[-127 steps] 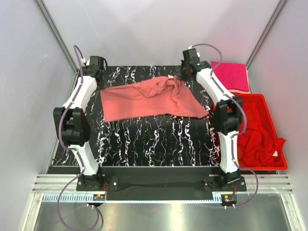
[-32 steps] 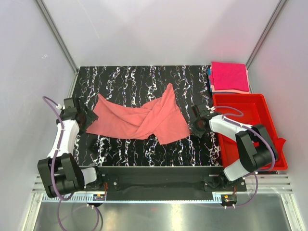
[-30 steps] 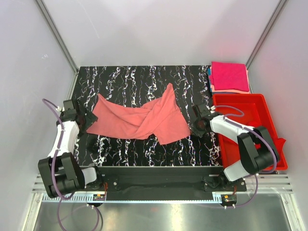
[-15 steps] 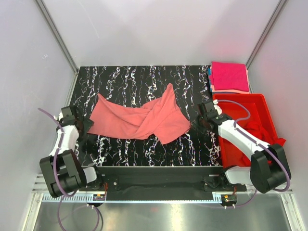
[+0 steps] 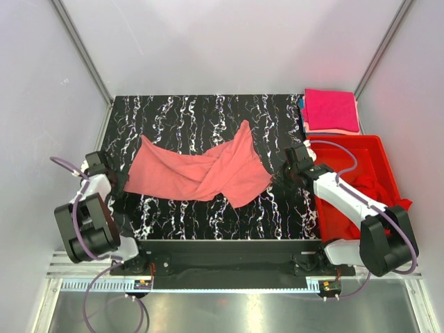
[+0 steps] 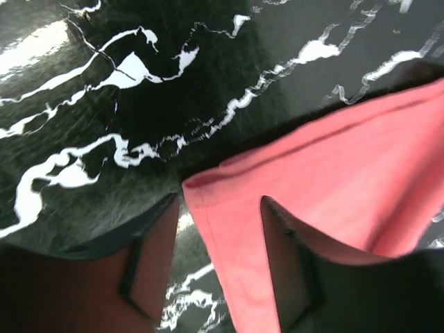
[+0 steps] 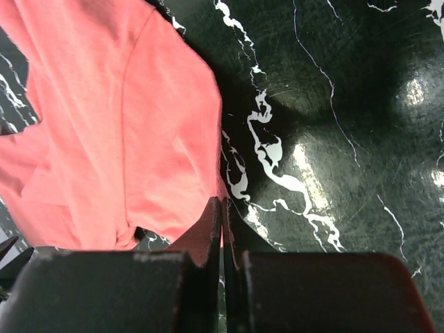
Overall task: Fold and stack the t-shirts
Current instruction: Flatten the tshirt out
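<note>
while the overhead view gives me the whole layout, it is too coarse to read either grip, so i lean on the wrist cameras for that. from above, the salmon-pink t-shirt point(image 5: 201, 170) lies twisted and unfolded on the black marbled table point(image 5: 208, 111), to the left of the red plastic bin point(image 5: 347, 147) and apart from it. a red t-shirt point(image 5: 378, 201) is heaped inside the bin, and a folded magenta t-shirt point(image 5: 331, 109) sits just beyond the bin's far wall. the right gripper point(image 5: 288, 173) is low over the table, between the bin's left wall and the salmon shirt's nearest edge. the left gripper point(image 5: 114, 182) is at the shirt's opposite end, the one farthest from the bin.

the left wrist camera shows what the overhead cannot. that gripper's two dark fingers point(image 6: 156, 267) stand apart, unclenched, with a hemmed corner of the salmon shirt lying on the table between them. one finger overlaps the cloth and the other is over bare table just beside the hem.

the right wrist camera shows that gripper's fingertips pressed together, clenched, right at the shirt's edge. a thin pink line shows in the seam between them, but i cannot tell whether any cloth is nipped there. only the overhead takes in the bin and the other two shirts.
</note>
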You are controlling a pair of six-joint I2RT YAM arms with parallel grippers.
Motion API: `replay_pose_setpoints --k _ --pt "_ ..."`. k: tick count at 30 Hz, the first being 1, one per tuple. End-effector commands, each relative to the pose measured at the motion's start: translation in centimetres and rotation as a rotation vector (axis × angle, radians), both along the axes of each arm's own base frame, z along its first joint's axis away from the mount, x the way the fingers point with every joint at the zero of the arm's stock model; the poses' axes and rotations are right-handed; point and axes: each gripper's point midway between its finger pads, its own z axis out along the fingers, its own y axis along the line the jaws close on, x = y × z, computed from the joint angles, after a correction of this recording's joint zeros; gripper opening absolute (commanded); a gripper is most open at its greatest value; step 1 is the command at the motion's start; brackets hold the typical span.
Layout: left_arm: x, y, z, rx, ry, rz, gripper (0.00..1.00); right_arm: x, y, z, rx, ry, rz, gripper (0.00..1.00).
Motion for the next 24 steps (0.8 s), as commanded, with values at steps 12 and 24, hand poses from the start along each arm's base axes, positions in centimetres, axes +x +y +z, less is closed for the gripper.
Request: replay_pose_setpoints --k 12,24 --pt "0.4 0.8 -2.2 0.006 0.032 0.034 0.53 0.7 1.0 -0.9 0.003 -0.002 0.043 0.00" --pt "-0.2 -0.3 -1.7 0.041 0.006 0.031 0.48 0.4 0.5 -1.5 -0.017 0.017 0.023 0.00"
